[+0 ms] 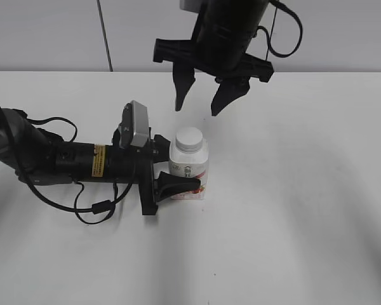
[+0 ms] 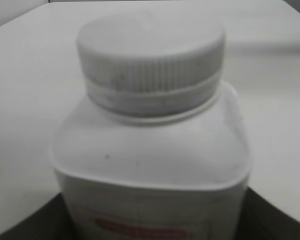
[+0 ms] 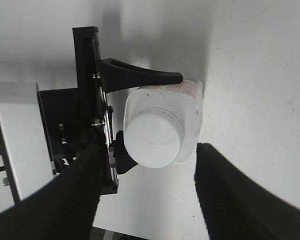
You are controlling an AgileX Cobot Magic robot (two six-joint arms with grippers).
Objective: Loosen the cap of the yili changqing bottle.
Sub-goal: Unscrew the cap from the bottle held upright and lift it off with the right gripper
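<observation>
The yili changqing bottle (image 1: 189,166), cap (image 1: 190,139) on, is clamped upright on the white table (image 1: 305,190) by the left gripper (image 1: 171,170); above it, the right gripper (image 1: 203,95) is moving and closing, empty.

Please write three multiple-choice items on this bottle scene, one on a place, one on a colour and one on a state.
1. Where is the right gripper?
A. above the bottle, apart from it
B. flat on the table
C. clamped on the cap

2. What colour is the cap?
A. red
B. white
C. black

3. How does the left gripper stand to the bottle?
A. away from it
B. lifting it off the table
C. gripping its body from the side

Answers:
1 A: the exterior view shows its open fingers hanging clear above the cap.
2 B: it shows white in all views.
3 C: the right wrist view shows fingers on both sides of the standing bottle.
</observation>
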